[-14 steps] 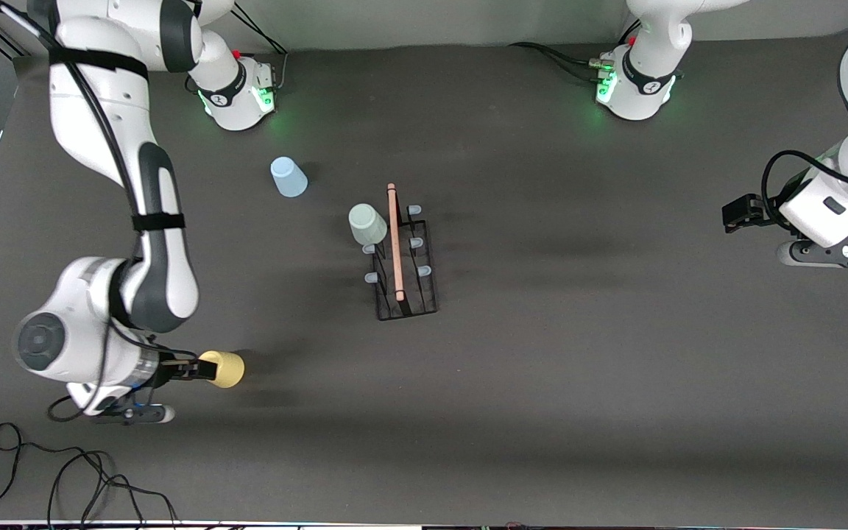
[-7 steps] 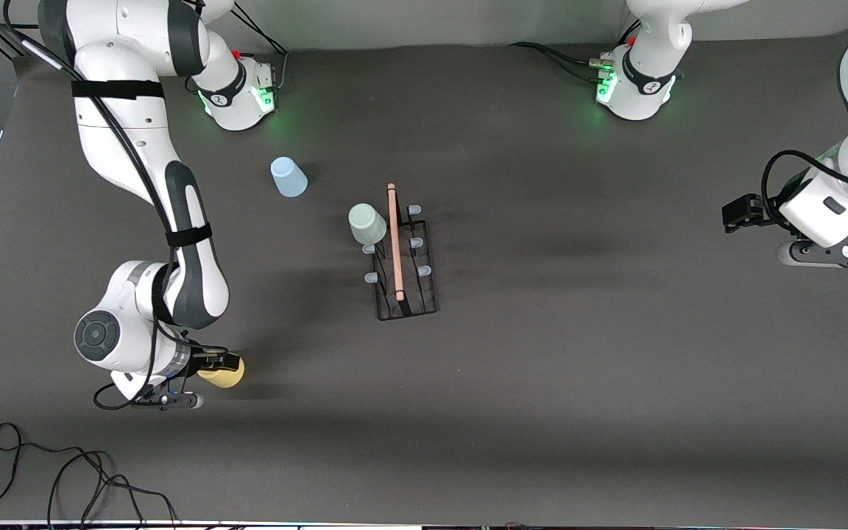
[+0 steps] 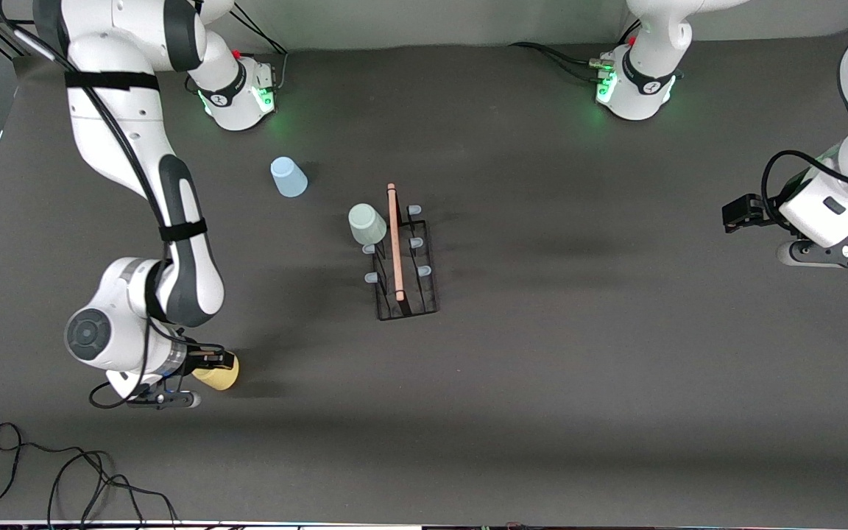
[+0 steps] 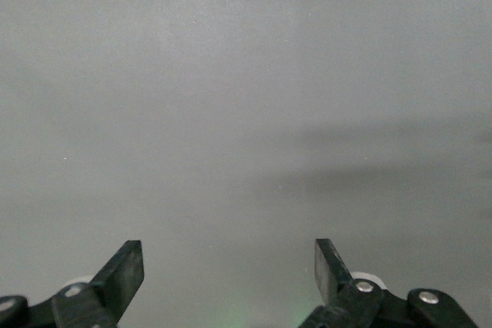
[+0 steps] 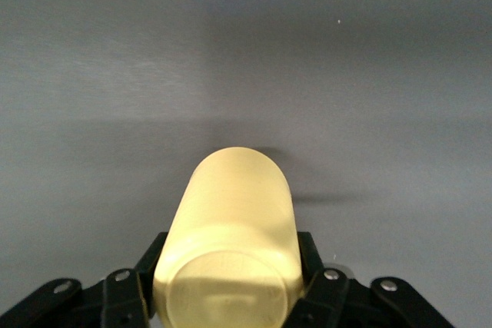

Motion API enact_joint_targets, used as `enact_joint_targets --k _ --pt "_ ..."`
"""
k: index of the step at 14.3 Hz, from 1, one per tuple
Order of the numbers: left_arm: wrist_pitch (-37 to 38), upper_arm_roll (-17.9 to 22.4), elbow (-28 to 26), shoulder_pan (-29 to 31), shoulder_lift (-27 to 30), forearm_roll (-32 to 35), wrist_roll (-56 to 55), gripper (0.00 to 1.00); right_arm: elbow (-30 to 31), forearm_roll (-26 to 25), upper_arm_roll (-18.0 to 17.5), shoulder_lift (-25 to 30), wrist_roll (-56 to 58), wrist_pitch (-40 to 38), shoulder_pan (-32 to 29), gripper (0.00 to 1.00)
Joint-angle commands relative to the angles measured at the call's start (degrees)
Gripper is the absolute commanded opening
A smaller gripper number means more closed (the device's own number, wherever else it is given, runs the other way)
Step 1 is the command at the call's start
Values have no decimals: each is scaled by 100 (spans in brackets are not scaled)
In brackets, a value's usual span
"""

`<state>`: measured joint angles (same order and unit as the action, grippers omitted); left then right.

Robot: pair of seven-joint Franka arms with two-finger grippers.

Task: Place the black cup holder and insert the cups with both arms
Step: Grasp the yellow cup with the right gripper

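The black cup holder stands mid-table, its wooden rod handle on top. A mint green cup sits upside down on one of its prongs. The light blue cup stands upside down on the table, closer to the right arm's base. The yellow cup stands upside down, nearer the front camera at the right arm's end. My right gripper is shut on it, a finger on each side near its base. My left gripper waits open and empty over bare table at the left arm's end.
Both arm bases glow green along the table's back edge. A loose black cable curls at the front corner near the right arm's end. The rack's other prongs are bare.
The right arm lowered its gripper around the yellow cup and the fingers closed on it. The cup shifted slightly. The left arm stayed still.
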<state>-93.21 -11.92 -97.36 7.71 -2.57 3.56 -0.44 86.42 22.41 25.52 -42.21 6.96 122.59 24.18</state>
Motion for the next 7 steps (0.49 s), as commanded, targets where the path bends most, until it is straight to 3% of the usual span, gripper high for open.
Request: enact_joint_targets --k 1,5,7 --pt "-92 15 -160 20 178 -57 96 99 -309 -226 189 695 -413 -892 52 0" --pt "-92 15 -160 20 178 -57 96 99 -451 -1149 129 1889 -1607 -2263 78 0" --pt "-92 15 -160 20 178 -57 96 99 -459 -1186 154 2251 -2336 -2712 384 0"
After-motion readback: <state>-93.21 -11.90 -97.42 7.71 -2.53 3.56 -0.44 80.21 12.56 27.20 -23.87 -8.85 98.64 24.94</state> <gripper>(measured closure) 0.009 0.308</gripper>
